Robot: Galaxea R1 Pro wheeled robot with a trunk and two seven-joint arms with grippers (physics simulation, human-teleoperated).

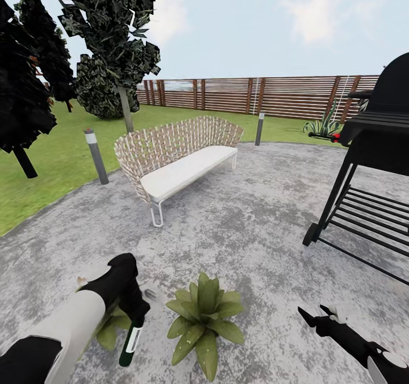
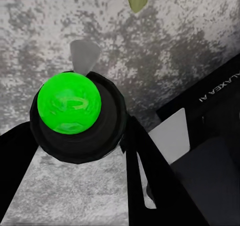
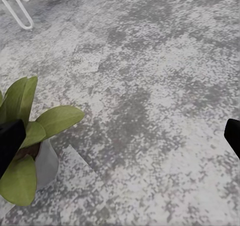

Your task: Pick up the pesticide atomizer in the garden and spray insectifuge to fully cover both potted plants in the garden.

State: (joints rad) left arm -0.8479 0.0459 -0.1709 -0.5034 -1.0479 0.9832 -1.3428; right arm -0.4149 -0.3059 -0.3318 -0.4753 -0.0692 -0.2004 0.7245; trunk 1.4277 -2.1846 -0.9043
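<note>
left gripper [image 1: 134, 310] clenched the pesticide atomizer [image 1: 130, 344] beside a potted plant [image 1: 205, 316] — left wrist view added its green end [image 2: 69, 103]. right gripper [image 1: 318, 316] stood released.

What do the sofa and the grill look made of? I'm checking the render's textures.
Sofa: woven wicker shell, going by its pale lattice of strands, with a smooth white cushion and thin white wire legs. Grill: probably black matte metal, judging by its dark bars and slatted shelf.

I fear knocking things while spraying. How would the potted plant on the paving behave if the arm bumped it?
The potted plant would probably tip rather than slide: its leaves spread wider than the little grey pot. The leaves look bendy, so a light brush likely just flexes them. The mottled paving looks flat, giving it steady footing.
</note>
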